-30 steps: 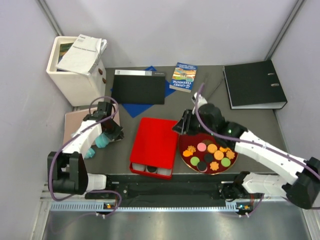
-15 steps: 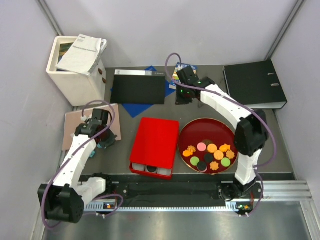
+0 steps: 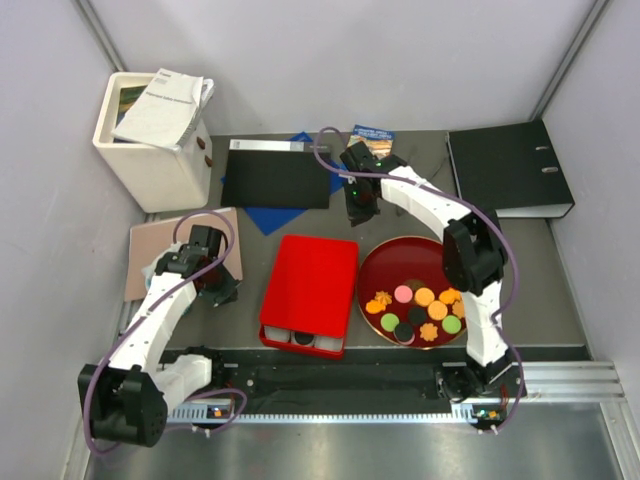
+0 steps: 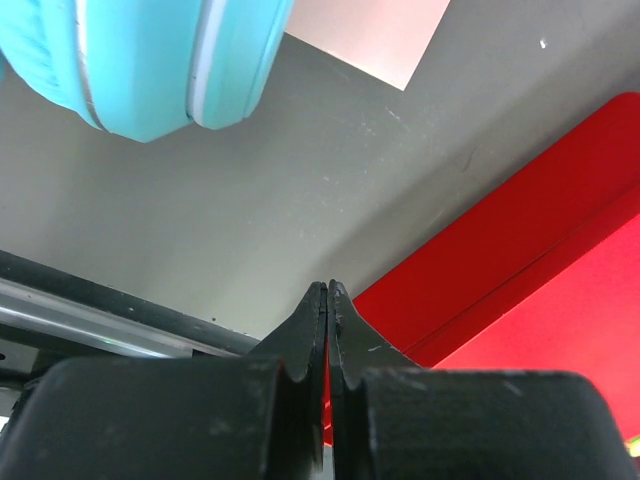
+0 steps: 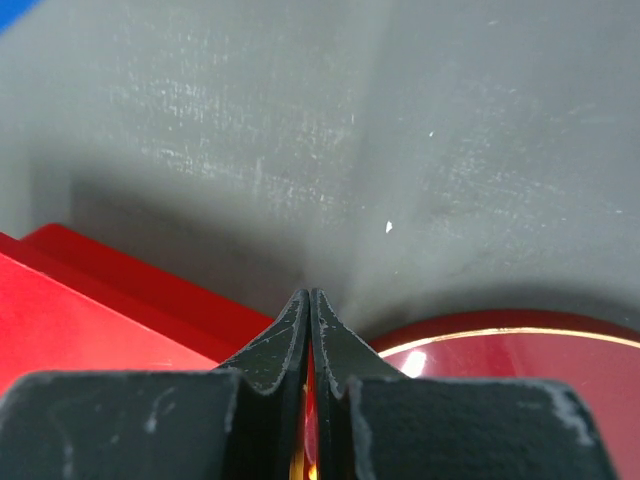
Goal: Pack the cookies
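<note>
the box [image 3: 310, 285] sits just beside the plate [image 3: 395, 262] at its 9 o'clock, leaving no gap to pass. the right arm [image 3: 478, 290] hangs over the plate's 3 o'clock rim. bare table [image 3: 540, 270] lies beyond it, and at 12 o'clock toward the book [image 3: 372, 133].

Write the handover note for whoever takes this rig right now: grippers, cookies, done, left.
Left gripper: shut, empty, over the table left of the red box.
Right gripper: shut, empty, beyond the red plate, near the box's far corner.
Cookies: about a dozen on the plate's near half.
Done: a black cookie packed, in the middle cup at the box's near edge.
Left: likely every cookie on the plate goes into the box.
</note>
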